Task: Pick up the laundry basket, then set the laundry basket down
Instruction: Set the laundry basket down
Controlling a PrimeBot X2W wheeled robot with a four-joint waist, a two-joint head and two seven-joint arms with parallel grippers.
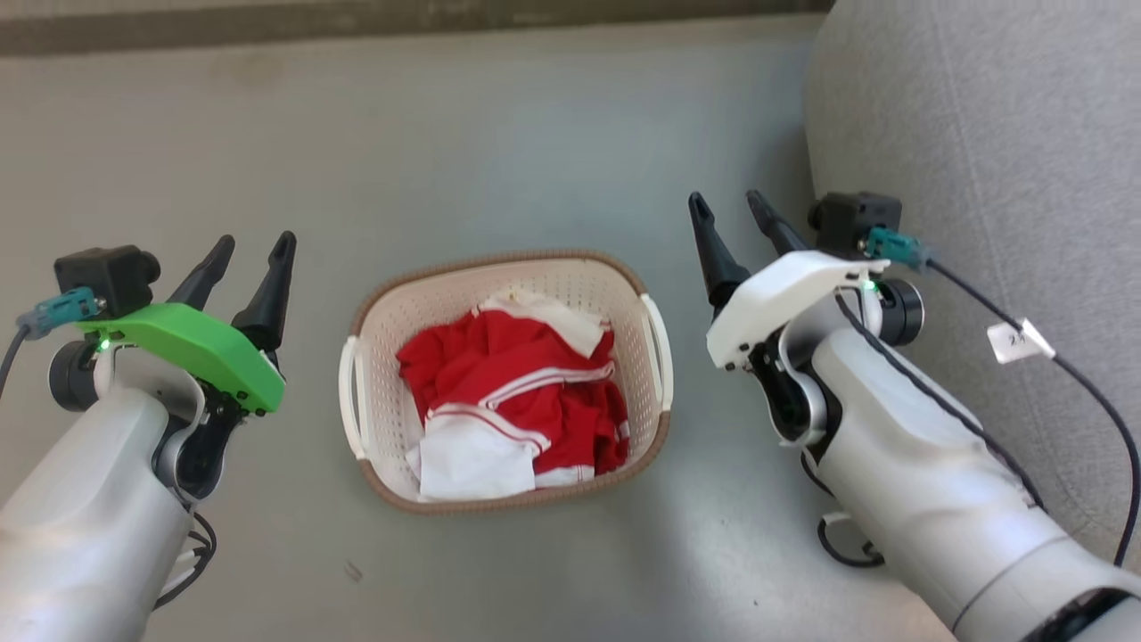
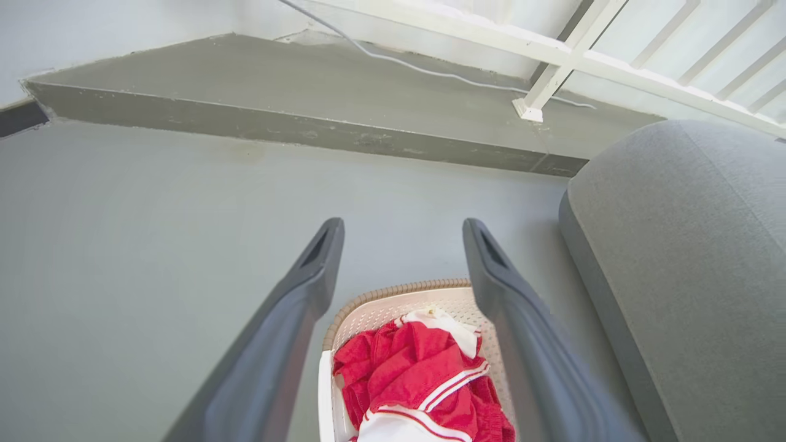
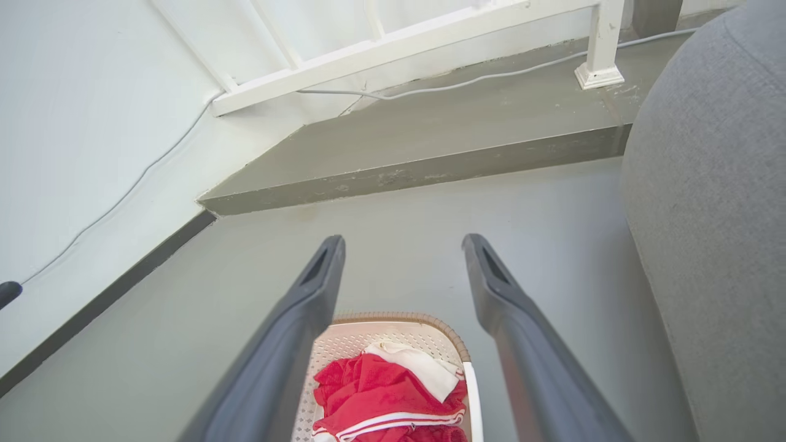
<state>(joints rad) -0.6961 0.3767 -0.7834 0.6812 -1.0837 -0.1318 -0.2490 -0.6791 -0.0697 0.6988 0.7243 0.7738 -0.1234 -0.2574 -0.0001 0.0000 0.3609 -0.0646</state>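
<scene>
The laundry basket (image 1: 389,303) stands on the grey floor in the middle of the head view. It is cream-white and perforated, with a brown rim and white side handles, and holds red and white clothes (image 1: 513,392). My left gripper (image 1: 253,242) hovers open to its left, apart from the basket. My right gripper (image 1: 727,203) hovers open to its right, also apart. The left wrist view shows the basket (image 2: 393,301) low between my open fingers (image 2: 319,258). In the right wrist view the basket (image 3: 393,331) sits low between open fingers (image 3: 322,270).
A grey upholstered sofa (image 1: 980,160) stands close on the right, just beyond my right arm. A raised concrete step (image 2: 307,116) and a white railing (image 2: 552,67) lie ahead past the basket. Bare floor surrounds the basket.
</scene>
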